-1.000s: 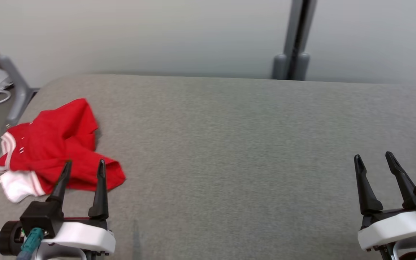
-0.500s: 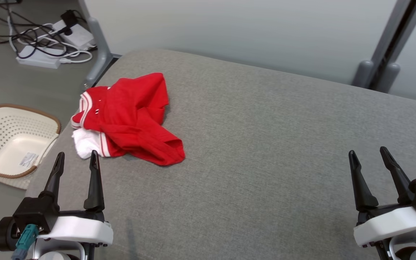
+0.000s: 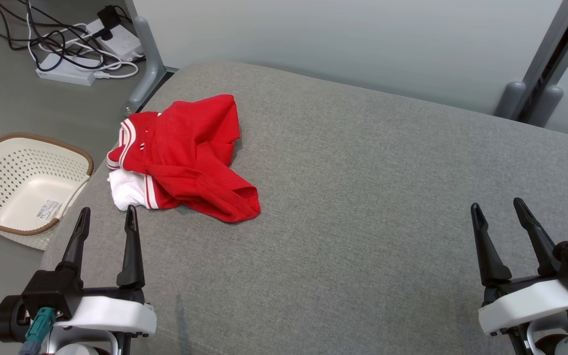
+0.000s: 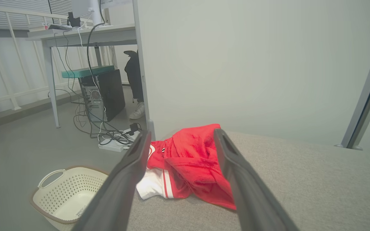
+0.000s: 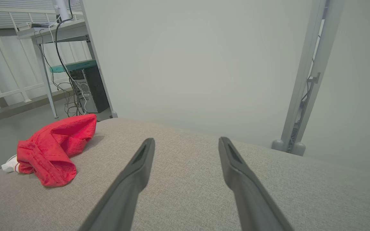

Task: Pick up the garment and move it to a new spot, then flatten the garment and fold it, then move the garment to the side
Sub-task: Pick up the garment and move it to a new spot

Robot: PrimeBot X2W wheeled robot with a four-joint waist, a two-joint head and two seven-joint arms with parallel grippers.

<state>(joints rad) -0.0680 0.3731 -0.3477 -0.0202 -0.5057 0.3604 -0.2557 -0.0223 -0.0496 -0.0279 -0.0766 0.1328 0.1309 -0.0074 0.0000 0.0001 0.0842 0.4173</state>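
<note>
A crumpled red fabric garment (image 3: 185, 158) with white striped trim lies at ten o'clock on the grey cloth-covered table (image 3: 363, 197); the left gripper (image 3: 108, 210) and right gripper (image 3: 496, 204) stand wide apart and empty, so the pickup seems not yet begun, and the left gripper likely must reach toward one o'clock and pinch the cloth.

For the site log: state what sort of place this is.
Probably a lab or office corner, not a home: a grey padded worktable, a desk with a computer tower beneath, and a power strip with tangled cables on the floor.
</note>
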